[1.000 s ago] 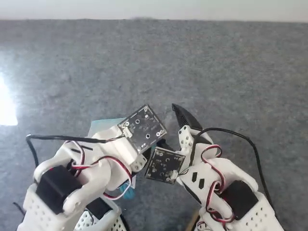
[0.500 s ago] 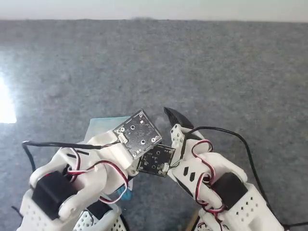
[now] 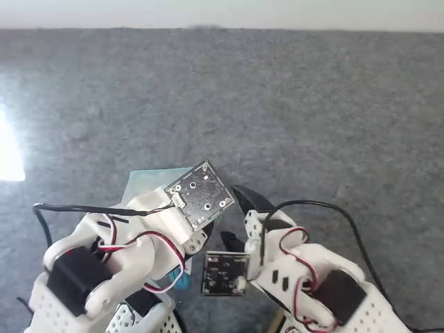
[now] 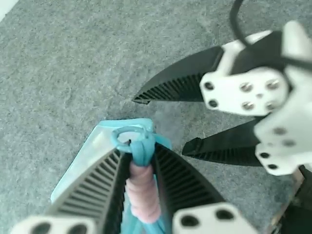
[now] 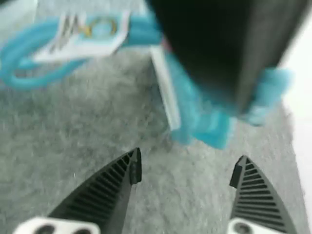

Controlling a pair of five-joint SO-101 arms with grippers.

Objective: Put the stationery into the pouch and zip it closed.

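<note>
The pouch (image 3: pixel 147 182) hangs above the worktop (image 3: pixel 312 104), lower left of centre in the high view. The left end effector (image 4: pixel 139 150) pinches its teal pull loop (image 4: pixel 127 138); the right end effector (image 5: pixel 187 163) stands spread beside it. Judged: zipping step. Next, the right should pin the pouch while the left draws.

The grey, felt-like table (image 3: pixel 333 104) met a pale wall (image 3: pixel 222 12) at 12 o'clock; bright glare (image 3: pixel 8 149) lay at 9 o'clock.

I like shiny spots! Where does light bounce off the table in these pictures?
High view: a bright white patch of glare on the grey table, at the picture's left edge. Left wrist view: the table is evenly lit, no bright patch.
</note>
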